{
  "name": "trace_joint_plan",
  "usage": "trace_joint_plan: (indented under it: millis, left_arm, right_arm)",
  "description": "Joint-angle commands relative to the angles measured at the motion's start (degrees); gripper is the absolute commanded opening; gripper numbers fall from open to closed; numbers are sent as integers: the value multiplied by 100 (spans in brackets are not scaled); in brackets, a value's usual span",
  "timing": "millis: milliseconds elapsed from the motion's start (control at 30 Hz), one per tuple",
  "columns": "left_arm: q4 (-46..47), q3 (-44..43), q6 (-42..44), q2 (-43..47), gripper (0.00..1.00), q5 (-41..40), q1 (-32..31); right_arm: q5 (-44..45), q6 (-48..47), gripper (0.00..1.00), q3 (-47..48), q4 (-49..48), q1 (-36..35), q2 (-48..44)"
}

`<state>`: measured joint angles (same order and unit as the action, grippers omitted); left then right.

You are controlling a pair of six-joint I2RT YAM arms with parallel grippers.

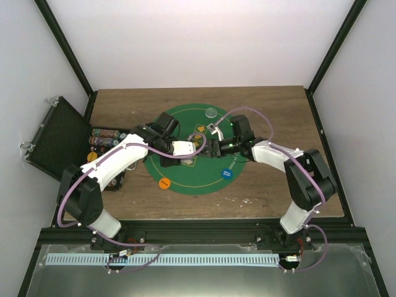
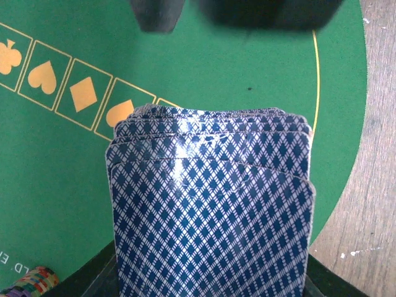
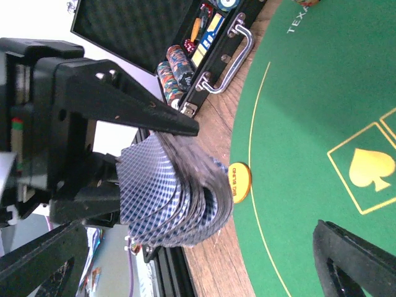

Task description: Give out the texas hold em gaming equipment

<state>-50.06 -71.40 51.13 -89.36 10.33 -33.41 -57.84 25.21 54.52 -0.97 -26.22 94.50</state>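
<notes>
A thick deck of blue-diamond-backed playing cards (image 2: 210, 210) fills the left wrist view, and my left gripper (image 1: 187, 148) is shut on it above the middle of the green mat. In the right wrist view the same fanned deck (image 3: 176, 198) sits clamped between the left gripper's black jaws. My right gripper (image 1: 213, 146) stands open just right of the deck, its fingers (image 3: 349, 260) apart with nothing between them. On the mat lie an orange disc (image 1: 164, 183), also seen beside the deck as the orange disc (image 3: 239, 182), a blue disc (image 1: 226, 174) and a clear disc (image 1: 212, 113).
The round green felt mat (image 1: 185, 182) lies on the wooden table (image 1: 272, 192). An open black case (image 1: 59, 139) holding rows of chips (image 1: 105, 135) stands at the table's left edge. The case (image 3: 139, 25) and its metal handle (image 3: 232, 59) show behind the deck.
</notes>
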Motion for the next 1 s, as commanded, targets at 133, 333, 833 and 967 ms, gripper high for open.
trace_joint_plan:
  millis: [133,333,833,967]
  left_arm:
    - [-311,-355,-61,108,49,-13,2]
    - [-271,-448,-102,34,49,4,3]
    - [-23,-424,-100,-110,49,-135,7]
    - [81,-371,-36,-151,53,-202,27]
  right_arm:
    - [-557,322,93,555,-859,-159,689]
    - [-803,458,91,764,-1142,-306,1008]
    - [-1140,766,50,1175,-1377,-509,1492]
    - [-1256,662,22,1178,-1285,-513,1443]
